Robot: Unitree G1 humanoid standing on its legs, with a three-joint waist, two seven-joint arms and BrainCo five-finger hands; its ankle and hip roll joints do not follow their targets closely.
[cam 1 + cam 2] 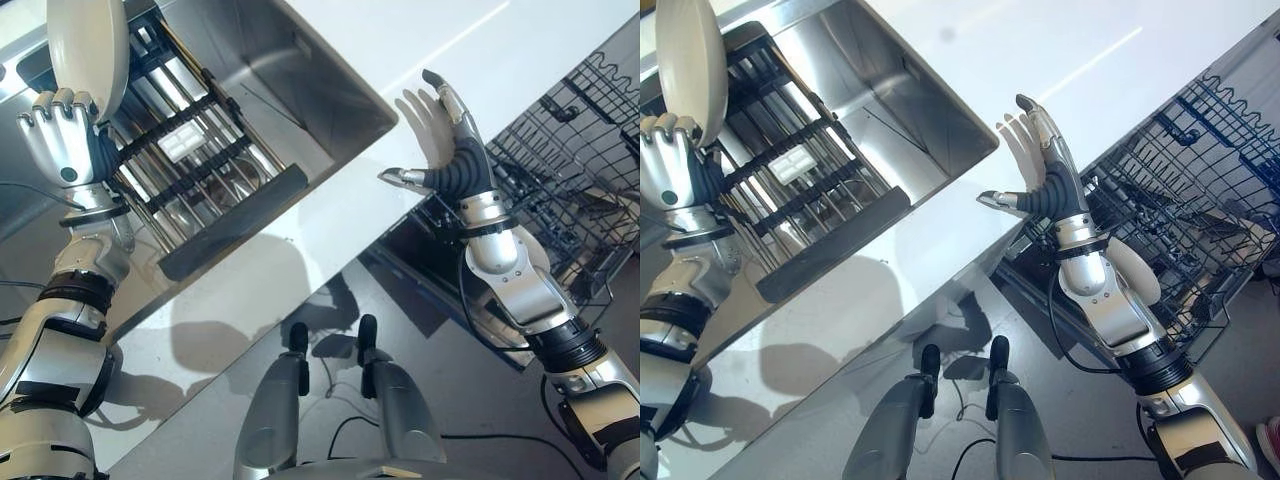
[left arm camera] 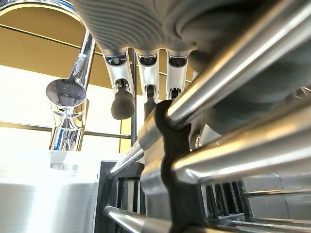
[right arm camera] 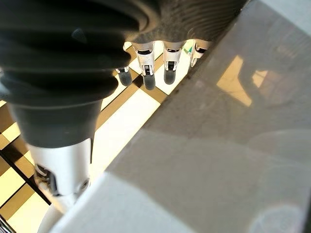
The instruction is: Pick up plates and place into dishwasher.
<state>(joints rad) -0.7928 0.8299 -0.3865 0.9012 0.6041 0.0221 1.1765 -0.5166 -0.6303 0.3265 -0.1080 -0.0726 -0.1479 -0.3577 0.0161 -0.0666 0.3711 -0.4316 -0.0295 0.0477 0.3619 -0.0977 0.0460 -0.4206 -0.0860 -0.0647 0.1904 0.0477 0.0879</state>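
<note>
Bench: white bench (image 1: 500,40) runs from about 8 o'clock up to 1 o'clock across the head views, its surface glossy, with a steel sink (image 1: 300,90) sunk into it toward 11 o'clock.
Sink rack: dark roll-up rack (image 1: 190,150) of steel rods and black cross-strips lies over the left part of the sink; a small pale block (image 1: 182,143) rests on the rods.
Plate: white plate (image 1: 88,50) stands on edge at 10 to 11 o'clock in the left eye view, above the rack's far left end, its lower rim in the left hand.
Left hand: left hand (image 1: 62,135) is raised at 9 o'clock, fingers curled over the plate's lower edge and clamped on it. In its wrist view the rack's rods pass very close in front of the fingers (image 2: 122,99).
Tap: chrome tap (image 2: 68,97) curves up behind the fingers in the left wrist view.
Right hand: right hand (image 1: 445,135) hovers over the bench's near edge at 2 o'clock, fingers straight and spread, thumb out to the side, holding nothing and touching nothing.
Dishwasher: dishwasher rack (image 1: 1200,200) of dark wire is pulled out at 3 o'clock, below and beside the bench edge, just past the right forearm. A pale rounded shape sits low in it behind the arm; I cannot tell what it is.
</note>
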